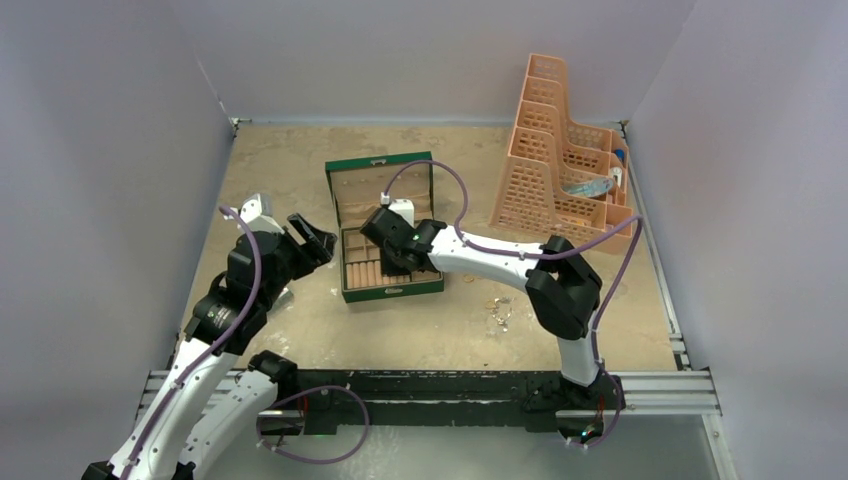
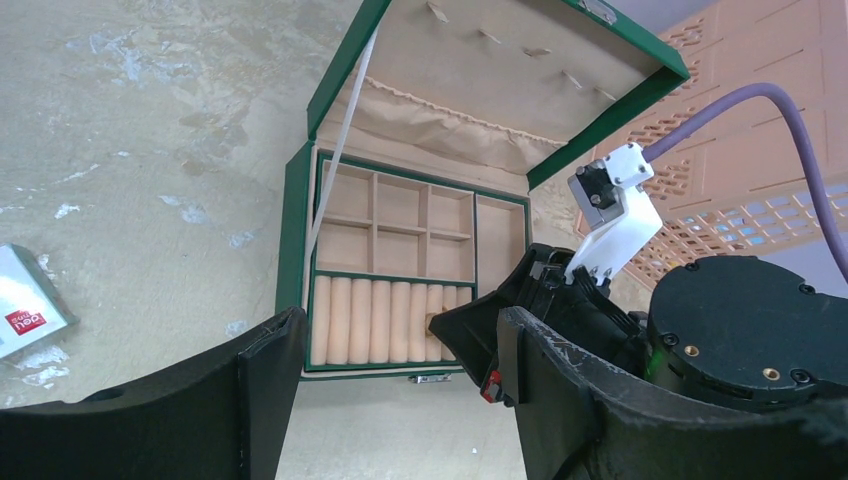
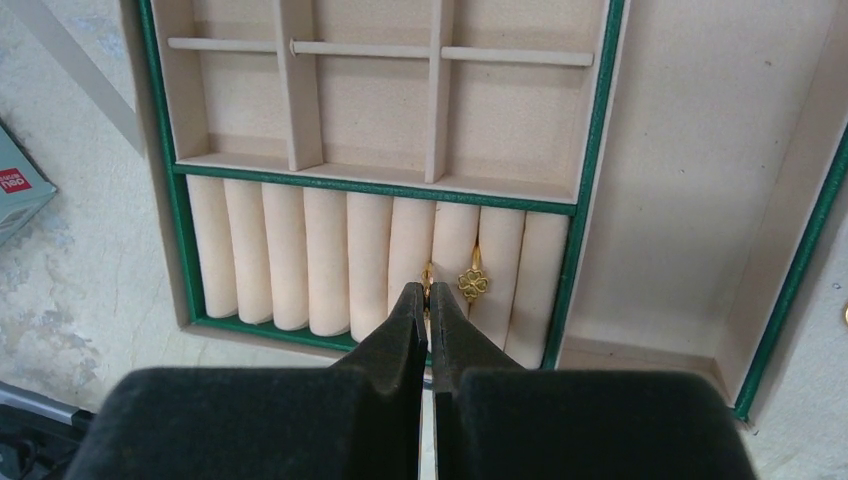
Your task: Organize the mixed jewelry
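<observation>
The right end effector point(image 3: 426, 294) is closed. Its tips rest on the ring rolls point(image 3: 300, 260) of the open green jewelry box point(image 1: 393, 291), at a small gold piece point(image 3: 427, 271) in a groove. A gold clover ring point(image 3: 472, 282) sits in the neighbouring groove. The left end effector point(image 1: 318, 240) hangs open off the box's left side. Loose jewelry point(image 1: 498, 310) lies on the worktop point(image 1: 300, 160) right of the box, toward the near edge.

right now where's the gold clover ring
Right wrist view: the clover ring is wedged between beige ring rolls near the row's right end, just right of the right gripper.
</observation>
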Available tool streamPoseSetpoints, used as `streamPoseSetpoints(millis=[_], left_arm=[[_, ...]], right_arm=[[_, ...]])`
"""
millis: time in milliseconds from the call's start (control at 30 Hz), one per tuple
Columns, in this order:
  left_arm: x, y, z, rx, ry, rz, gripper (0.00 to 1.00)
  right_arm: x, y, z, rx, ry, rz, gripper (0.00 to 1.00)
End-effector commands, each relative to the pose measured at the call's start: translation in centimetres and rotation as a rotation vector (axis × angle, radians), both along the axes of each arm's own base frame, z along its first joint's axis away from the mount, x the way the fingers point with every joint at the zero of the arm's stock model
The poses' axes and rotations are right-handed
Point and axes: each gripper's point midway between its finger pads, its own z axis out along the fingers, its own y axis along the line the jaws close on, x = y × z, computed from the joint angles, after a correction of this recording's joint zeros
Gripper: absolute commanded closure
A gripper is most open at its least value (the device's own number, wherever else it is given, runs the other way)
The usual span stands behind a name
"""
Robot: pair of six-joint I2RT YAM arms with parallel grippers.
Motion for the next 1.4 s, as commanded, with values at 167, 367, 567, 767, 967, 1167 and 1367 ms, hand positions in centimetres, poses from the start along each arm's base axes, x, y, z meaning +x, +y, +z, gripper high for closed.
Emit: streamPoseSetpoints(millis=[167, 367, 567, 767, 967, 1167, 1367], left_arm=[[0.4, 0.3, 0.7, 0.015, -0.024, 0.01, 0.31], [0.4, 0.2, 0.4, 0.013, -0.016, 0.009, 0.31], [0.4, 0.1, 0.4, 0.009, -0.014, 0.007, 0.31], [0.4, -0.2, 0.8, 0.004, -0.028, -0.012, 0.31], [0.6, -2.0, 2.1, 0.012, -0.08, -0.134, 0.26], [0.7, -4.2, 2.2, 0.008, -0.083, -0.262, 0.24], [0.4, -7.0, 2.3, -0.015, -0.1, -0.428, 0.2]], right_arm=[[0.9, 0.5, -0.3, -0.006, -0.028, 0.007, 1.0], [0.9, 0.4, -1.3, -0.019, -0.022, 0.01, 1.0], [0.6, 0.9, -0.8, 0.013, -0.004, 0.008, 1.0], [1.0, 1.6, 5.8, 0.172, -0.094, 0.0, 0.76], [0.6, -1.6, 8.4, 0.192, -0.156, -0.076, 0.61], [-0.1, -9.4, 6.5, 0.057, -0.164, -0.298, 0.52], [-1.5, -17.8, 2.7, -0.03, -0.077, -0.511, 0.47]])
